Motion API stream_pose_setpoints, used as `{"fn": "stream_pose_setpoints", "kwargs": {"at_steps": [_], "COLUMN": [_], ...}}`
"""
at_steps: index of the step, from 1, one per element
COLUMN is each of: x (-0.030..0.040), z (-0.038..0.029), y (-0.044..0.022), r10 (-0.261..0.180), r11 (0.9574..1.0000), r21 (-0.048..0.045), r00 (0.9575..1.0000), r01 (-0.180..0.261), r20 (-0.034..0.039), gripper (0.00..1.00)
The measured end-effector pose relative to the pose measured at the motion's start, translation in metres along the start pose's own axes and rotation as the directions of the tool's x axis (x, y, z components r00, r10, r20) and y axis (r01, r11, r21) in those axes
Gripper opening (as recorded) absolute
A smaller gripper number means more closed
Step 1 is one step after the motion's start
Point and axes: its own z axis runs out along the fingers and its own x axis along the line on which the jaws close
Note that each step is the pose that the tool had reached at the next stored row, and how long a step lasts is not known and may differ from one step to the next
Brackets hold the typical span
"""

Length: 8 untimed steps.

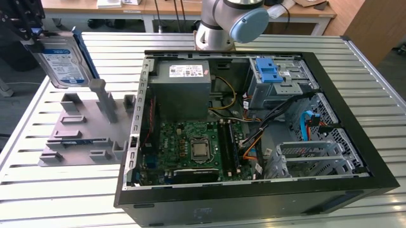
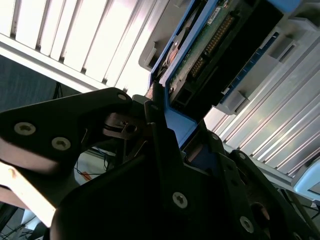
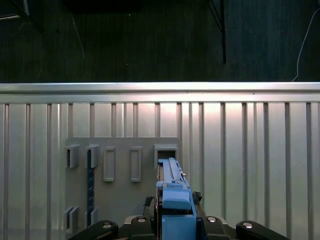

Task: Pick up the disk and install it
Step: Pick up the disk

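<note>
Silver with a blue-and-white label and a blue carrier, the disk [image 1: 62,61] hangs upright in the air just under the claw [image 1: 30,31], which pinches its upper end. In the second wrist view the black fingers [image 2: 162,150] are clamped on the blue frame. Beneath the claw a grey slotted holder [image 1: 82,126] sits on the slatted metal desk [image 1: 57,190]. Well off to the claw's side, toward the exterior view's right, lies the open computer case [image 1: 254,142].

I see the gripper [image 1: 30,31] cut off at the exterior view's upper left corner, the top end of the disk [image 1: 63,61] hidden behind it, and its print too small to tell.
</note>
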Motion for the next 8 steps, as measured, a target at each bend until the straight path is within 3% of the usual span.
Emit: {"fn": "stream_pose_setpoints", "kwargs": {"at_steps": [8], "x": [0.0], "z": [-0.006], "y": [0.0], "r10": [0.0], "r11": [1.0], "r21": [-0.0001], "r00": [1.0], "r01": [0.0], "r20": [0.0002], "gripper": [0.36]}}
